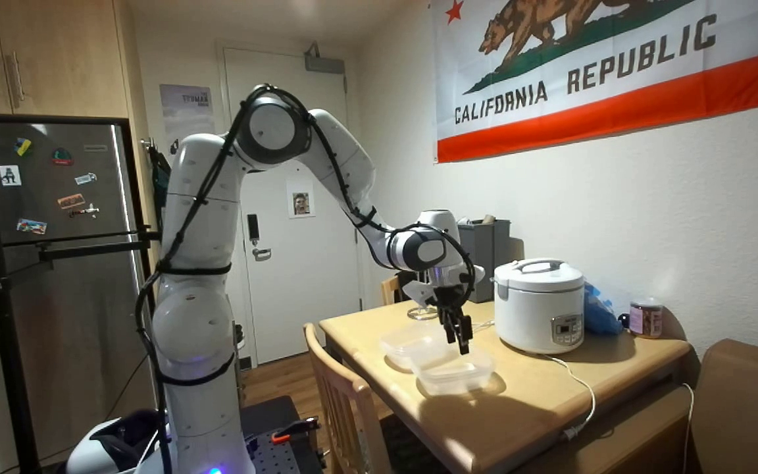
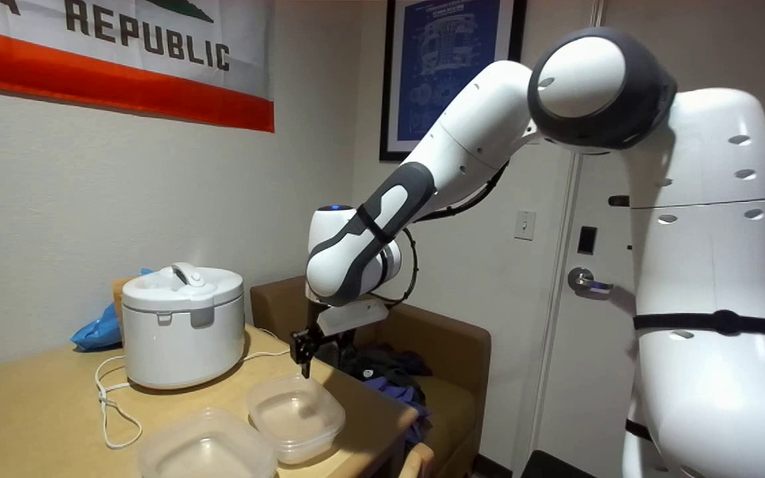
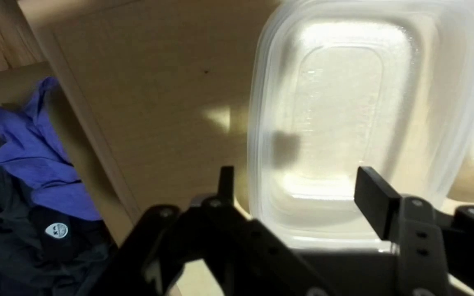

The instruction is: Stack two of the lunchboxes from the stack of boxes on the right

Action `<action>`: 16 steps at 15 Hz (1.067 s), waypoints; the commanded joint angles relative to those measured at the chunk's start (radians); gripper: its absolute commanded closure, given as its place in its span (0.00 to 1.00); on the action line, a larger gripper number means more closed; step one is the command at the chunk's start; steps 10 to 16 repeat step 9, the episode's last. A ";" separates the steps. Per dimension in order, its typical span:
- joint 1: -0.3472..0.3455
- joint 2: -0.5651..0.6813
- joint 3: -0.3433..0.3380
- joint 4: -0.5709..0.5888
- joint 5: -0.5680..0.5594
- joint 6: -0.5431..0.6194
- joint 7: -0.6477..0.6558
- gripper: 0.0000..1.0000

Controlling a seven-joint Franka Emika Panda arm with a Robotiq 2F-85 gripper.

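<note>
Lunchboxes sit side by side on table nr its edge, one closer to corner. Gripper hangs over that one w/ fingers spread wide, 1 outside rim, other over inside. Rice cooker nearby.

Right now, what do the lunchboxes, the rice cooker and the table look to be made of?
Lunchboxes: most likely glossy plastic; the walls are cloudy see-through and catch bright highlights.
Rice cooker: probably smooth white plastic or painted metal; its even, soft sheen fits both.
Table: wood or wood-look laminate, satin; faint grain-like streaks show in the wrist view.
</note>
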 commanded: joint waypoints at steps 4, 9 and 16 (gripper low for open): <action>0.035 -0.320 0.061 -0.110 -0.178 -0.171 0.225 0.00; 0.008 -0.307 0.089 -0.091 -0.151 -0.165 0.190 0.00; 0.008 -0.307 0.089 -0.091 -0.151 -0.165 0.190 0.00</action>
